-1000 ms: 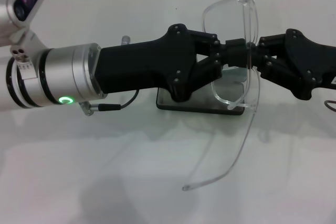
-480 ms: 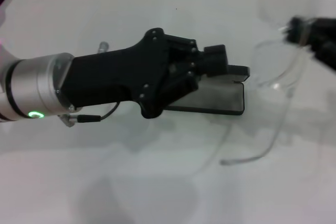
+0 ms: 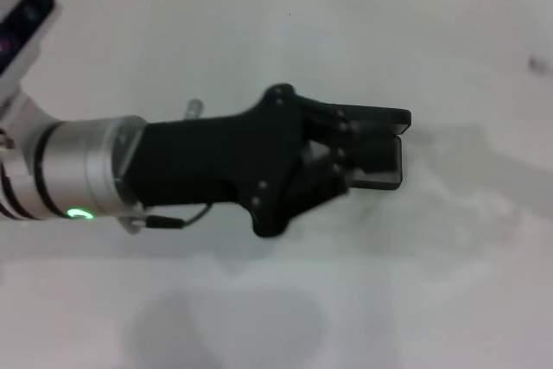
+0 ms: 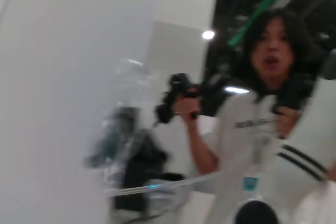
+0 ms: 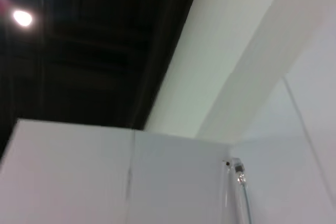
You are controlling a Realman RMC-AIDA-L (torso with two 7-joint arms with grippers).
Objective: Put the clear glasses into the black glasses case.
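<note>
Head view: left gripper [image 3: 367, 155] is stretched across the white bench [image 3: 259, 317], its tip over the black glasses case [image 3: 390, 146]. Case lies open, long axis running left-right, lid edge on the far side; only its right end shows past the jaws. The left jaws are almost together; they merge with the dark case.

Clear glasses: absent from the head view. In the right wrist view one thin clear arm with its hinge [image 5: 240, 182] shows close to the camera, so they are probably carried by the right arm, off to the right of the case. Right gripper itself shows, blurred, in the left wrist view.

Judgement: the right arm would bring the glasses leftward to the case, frame parallel to its long axis.
</note>
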